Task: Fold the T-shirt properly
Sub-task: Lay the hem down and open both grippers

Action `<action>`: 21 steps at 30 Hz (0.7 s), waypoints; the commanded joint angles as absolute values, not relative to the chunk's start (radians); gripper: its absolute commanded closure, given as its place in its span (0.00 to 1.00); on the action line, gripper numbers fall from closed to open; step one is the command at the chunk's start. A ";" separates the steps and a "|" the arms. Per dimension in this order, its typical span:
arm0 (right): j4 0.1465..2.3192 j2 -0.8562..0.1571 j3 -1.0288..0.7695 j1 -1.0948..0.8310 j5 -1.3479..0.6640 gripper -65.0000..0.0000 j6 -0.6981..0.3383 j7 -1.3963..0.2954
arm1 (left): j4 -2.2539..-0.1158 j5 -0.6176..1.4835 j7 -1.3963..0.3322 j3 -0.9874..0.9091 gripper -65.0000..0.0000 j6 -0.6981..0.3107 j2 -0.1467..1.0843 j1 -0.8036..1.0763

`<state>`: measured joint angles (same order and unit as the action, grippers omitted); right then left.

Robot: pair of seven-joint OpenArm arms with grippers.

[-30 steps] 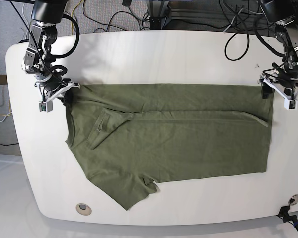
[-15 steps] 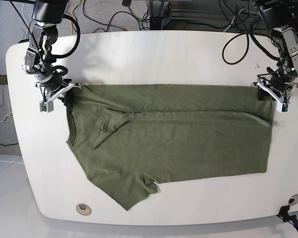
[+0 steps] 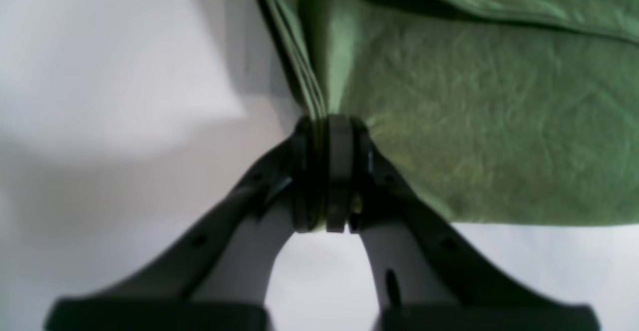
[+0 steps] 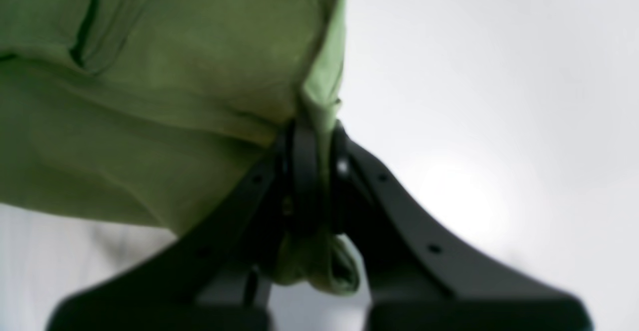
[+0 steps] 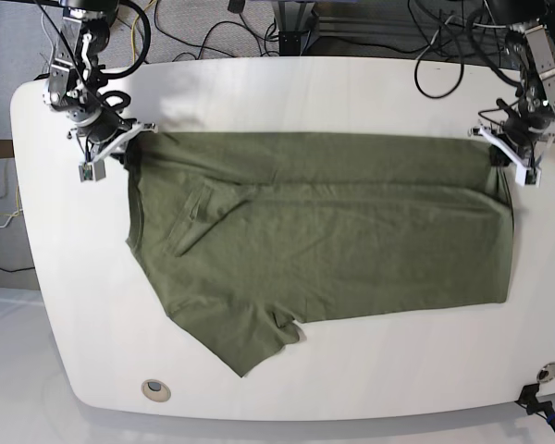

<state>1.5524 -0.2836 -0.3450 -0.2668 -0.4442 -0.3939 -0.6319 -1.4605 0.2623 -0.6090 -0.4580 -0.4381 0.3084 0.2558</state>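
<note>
Since the earlier frames both arms have drawn the T-shirt (image 5: pixel 324 240) toward the table's (image 5: pixel 287 97) far edge; its top fold now lies higher and tauter. We take this as a straightening pull ahead of the next fold. The left gripper (image 3: pixel 329 171) is clamped on the hem corner, the right gripper (image 4: pixel 312 171) pinches bunched cloth at the shoulder. The shirt lies mid-table with its far edge held up, one sleeve (image 5: pixel 250 342) splayed toward the near edge. Cables (image 5: pixel 444 65) hang behind; nothing blocks the cloth.
</note>
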 commanded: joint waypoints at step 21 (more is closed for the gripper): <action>1.827 -0.291 -0.423 -0.633 -0.417 1.00 -0.387 -0.702 | -1.709 0.240 -0.654 -0.504 0.84 -0.438 0.320 0.659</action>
<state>1.8141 -0.2798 -0.4175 -0.6270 -0.4255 -0.3935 -0.6899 -1.7077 0.2615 -0.6121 -0.5014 -0.4377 0.3099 0.6453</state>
